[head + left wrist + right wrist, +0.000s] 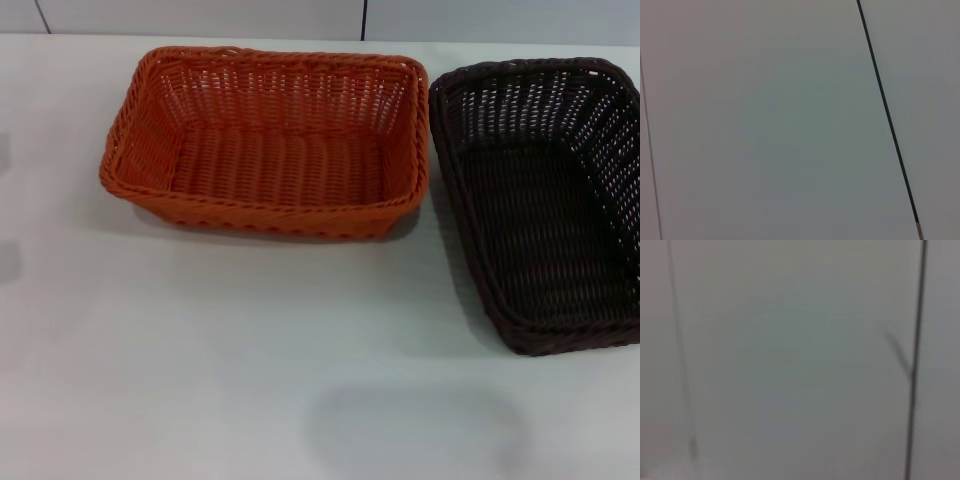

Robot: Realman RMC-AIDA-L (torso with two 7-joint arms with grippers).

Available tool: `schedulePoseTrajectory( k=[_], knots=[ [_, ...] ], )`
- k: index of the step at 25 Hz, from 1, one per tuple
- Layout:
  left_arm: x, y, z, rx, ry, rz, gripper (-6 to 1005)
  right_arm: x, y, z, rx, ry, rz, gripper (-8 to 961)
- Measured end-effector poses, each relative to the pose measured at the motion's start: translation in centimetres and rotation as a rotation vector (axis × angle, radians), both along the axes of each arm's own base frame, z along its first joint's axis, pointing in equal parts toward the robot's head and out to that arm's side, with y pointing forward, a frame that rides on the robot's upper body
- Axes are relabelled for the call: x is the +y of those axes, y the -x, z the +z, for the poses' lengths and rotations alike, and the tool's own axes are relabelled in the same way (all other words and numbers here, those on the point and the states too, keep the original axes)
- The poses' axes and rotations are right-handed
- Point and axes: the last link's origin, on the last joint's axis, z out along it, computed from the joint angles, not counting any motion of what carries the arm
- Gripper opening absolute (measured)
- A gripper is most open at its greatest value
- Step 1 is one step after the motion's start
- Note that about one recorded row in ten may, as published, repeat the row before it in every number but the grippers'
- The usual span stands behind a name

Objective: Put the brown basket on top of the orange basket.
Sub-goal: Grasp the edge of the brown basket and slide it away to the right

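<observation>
- Head view: orange basket (265,145) upright near far edge of white desk (200,370), left of centre.
- Brown basket (545,200) just beside it, toward far right corner, running off the right edge; touching or not, cannot tell.
- Both wrist views: pale panels (765,125) with dark seams only.
- Neither gripper visible; finger state cannot tell.

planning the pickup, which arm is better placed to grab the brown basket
Probably the right. The brown basket sits on the robot's right side of the table, beside the orange basket. Neither end effector is in view, so this rests on basket position alone.
</observation>
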Motion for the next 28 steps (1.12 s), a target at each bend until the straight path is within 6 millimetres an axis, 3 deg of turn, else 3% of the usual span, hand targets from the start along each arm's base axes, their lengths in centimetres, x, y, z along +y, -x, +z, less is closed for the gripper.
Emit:
schedulePoseTrajectory(
  k=[8,12,23,28],
  knots=[
    [0.1,0.1,-0.1,0.001,0.012,0.009,629,-1.0,-0.3,2.2,-0.072,0.263,-0.044,709],
    [0.3,0.2,-0.3,-0.005,0.024,0.021,628,-1.8,-1.1,2.7,-0.204,0.37,-0.058,708],
    [0.4,0.7,-0.3,-0.016,0.031,0.049,628,-4.0,-3.3,-0.5,-0.509,0.689,-0.059,706],
    [0.6,1.0,-0.2,-0.032,0.029,0.072,628,-4.6,-3.9,-0.9,-0.607,0.724,-0.053,705]
  ],
)
